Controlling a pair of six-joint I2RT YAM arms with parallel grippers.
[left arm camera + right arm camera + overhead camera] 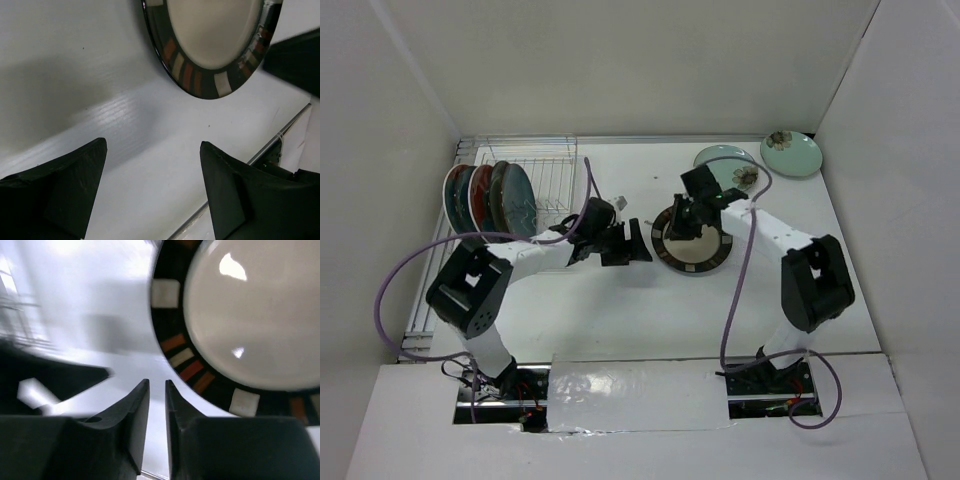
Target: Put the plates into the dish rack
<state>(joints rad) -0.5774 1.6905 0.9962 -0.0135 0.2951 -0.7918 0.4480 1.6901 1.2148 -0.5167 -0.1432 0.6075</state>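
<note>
Right end effector is nearly closed just beside the brown-rim plate, holding nothing. Left end effector is wide open and empty, facing that plate, which lies flat mid-worktop. About four plates stand in the rack; two mint plates wait at the far right. Task roughly half done. No readable writing.

A robot test booth — plain white walls boxing in a white table.
</note>
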